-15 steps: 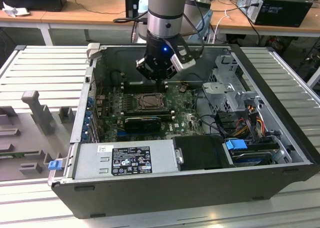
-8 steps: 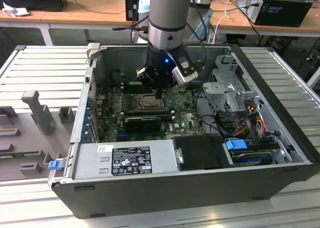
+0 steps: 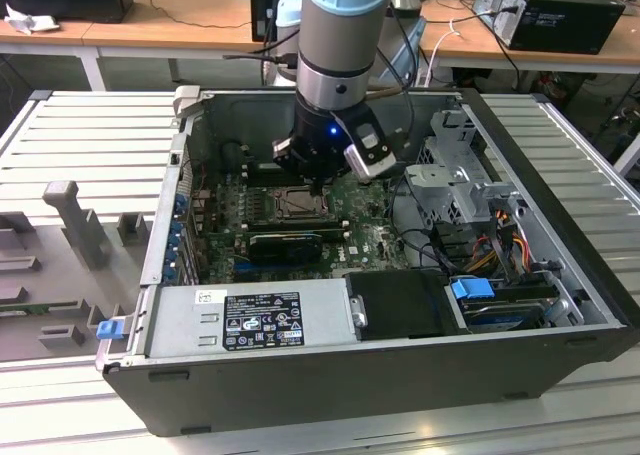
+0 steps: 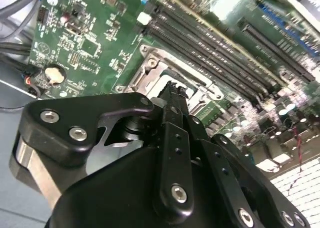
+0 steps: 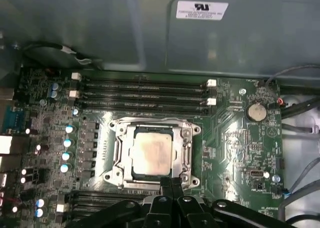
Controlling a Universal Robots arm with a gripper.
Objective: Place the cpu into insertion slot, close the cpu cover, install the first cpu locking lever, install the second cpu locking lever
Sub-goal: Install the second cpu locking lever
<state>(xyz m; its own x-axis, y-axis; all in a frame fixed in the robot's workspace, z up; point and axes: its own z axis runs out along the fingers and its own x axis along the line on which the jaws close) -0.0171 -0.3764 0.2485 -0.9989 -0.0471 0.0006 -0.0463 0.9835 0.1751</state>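
Tool [image 5: 171, 184] poised beside square tan cpu [image 5: 151, 155] under grey metal cpu cover [image 5: 186, 149].

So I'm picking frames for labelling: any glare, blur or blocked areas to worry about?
In the first wrist view, the cpu is evenly lit with a soft sheen; the tool crosses the socket's near edge. In the second wrist view, glare whitens a patch of board beyond the memory slots and the tool's body hides much of the insertion slot. In the exterior view, the arm shades the socket.

End effector [image 4: 172, 90] — fingers together, downward
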